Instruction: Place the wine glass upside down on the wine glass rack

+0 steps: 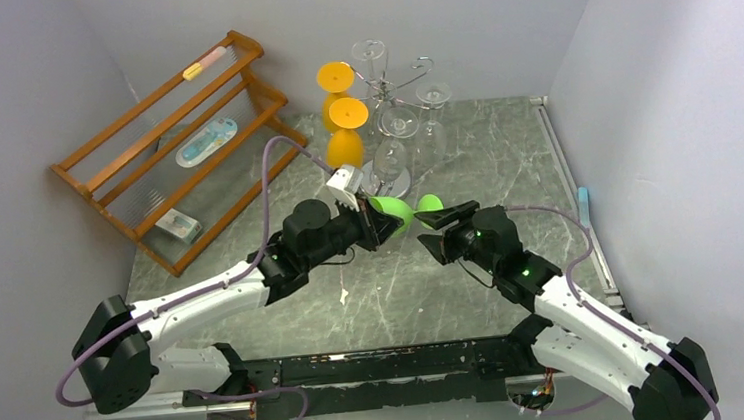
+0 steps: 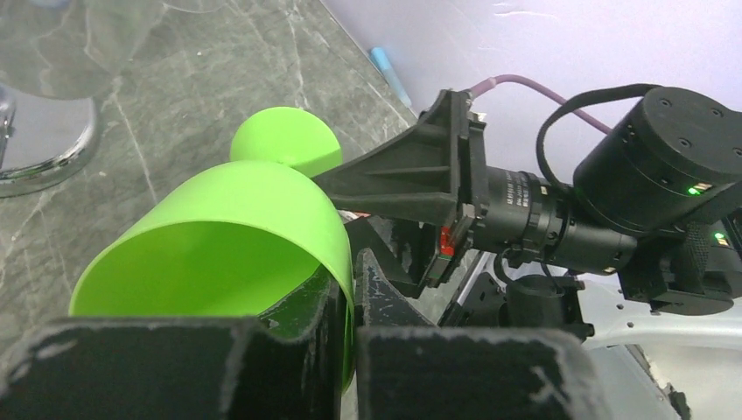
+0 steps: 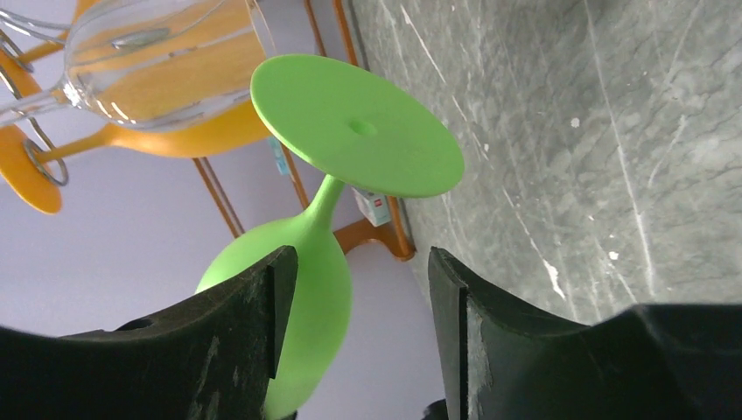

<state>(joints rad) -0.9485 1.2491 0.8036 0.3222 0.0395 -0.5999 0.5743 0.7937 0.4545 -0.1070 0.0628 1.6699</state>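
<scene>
The green wine glass [image 1: 395, 210] is held lying sideways above the table, its foot [image 1: 429, 203] pointing right. My left gripper [image 1: 377, 228] is shut on the bowl's rim [image 2: 350, 271], one finger inside and one outside. My right gripper [image 1: 446, 214] is open, its fingers just short of the green foot [image 3: 359, 127] and stem, not touching; the bowl [image 3: 306, 280] shows past my left finger [image 3: 254, 306]. The silver wire wine glass rack [image 1: 393, 80] stands behind, with clear and orange glasses hanging on it.
The rack's shiny disc base [image 1: 393, 181] lies just behind the green glass, also at the left wrist view's edge [image 2: 44, 149]. Two orange glasses [image 1: 343, 122] and clear glasses [image 1: 399, 123] hang there. The orange wooden slatted rack [image 1: 172, 145] stands at the back left.
</scene>
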